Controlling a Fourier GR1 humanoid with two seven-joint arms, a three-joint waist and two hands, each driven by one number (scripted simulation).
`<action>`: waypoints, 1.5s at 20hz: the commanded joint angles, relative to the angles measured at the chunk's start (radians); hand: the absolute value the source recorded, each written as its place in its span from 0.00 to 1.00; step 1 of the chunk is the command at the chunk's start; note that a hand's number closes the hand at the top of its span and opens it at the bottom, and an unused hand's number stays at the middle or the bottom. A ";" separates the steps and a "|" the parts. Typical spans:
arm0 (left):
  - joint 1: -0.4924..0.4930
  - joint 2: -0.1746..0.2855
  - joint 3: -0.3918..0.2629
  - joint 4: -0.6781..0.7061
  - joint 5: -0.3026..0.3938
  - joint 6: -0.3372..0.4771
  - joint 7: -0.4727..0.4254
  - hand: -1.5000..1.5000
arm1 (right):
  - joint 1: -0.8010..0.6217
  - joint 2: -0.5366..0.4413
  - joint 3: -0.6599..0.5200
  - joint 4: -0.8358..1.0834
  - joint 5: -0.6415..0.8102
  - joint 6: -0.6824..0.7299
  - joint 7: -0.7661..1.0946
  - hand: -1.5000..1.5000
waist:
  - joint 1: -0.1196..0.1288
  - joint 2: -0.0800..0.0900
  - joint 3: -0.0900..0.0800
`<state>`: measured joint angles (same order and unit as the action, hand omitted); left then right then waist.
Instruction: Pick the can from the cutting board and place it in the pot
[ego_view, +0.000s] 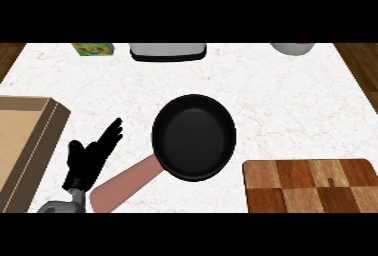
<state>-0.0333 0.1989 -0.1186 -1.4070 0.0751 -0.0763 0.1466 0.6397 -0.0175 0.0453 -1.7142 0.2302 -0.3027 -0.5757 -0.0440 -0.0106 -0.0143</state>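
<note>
A black pot (194, 136) with a pinkish-tan handle (122, 186) lies in the middle of the white marble counter, its handle running toward the lower left. A brown checkered wooden cutting board (314, 185) sits at the lower right, and no can shows on it or anywhere else in view. My left hand (87, 159) stands open at the lower left, fingers straight and pointing up and to the right, just left of the pot and above its handle. My right hand is out of view.
A tan wooden box (26, 145) lines the left edge. At the back stand a green packet (94, 48), a dark tray with a grey top (167, 51) and a white bowl (293, 47). Wooden floor shows past both counter sides.
</note>
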 joint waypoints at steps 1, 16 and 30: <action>-0.009 0.007 0.001 -0.009 0.001 -0.012 0.005 0.50 | 0.177 0.017 0.133 -0.290 0.136 -0.117 0.126 1.00 | 0.018 0.009 0.009; -0.110 -0.001 0.014 0.051 0.003 -0.040 0.016 0.50 | 0.208 0.018 0.514 -0.728 0.894 -0.098 0.747 1.00 | 0.065 0.028 0.007; -0.086 -0.017 -0.037 0.048 -0.030 -0.057 -0.001 0.50 | -0.355 0.017 0.518 -0.545 1.131 0.310 1.300 1.00 | 0.122 0.036 0.006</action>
<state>-0.1316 0.1798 -0.1481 -1.3744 0.0565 -0.1276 0.1629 0.4454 0.0000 0.5509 -2.3040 1.2856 -0.1149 0.5723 0.0678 0.0243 -0.0087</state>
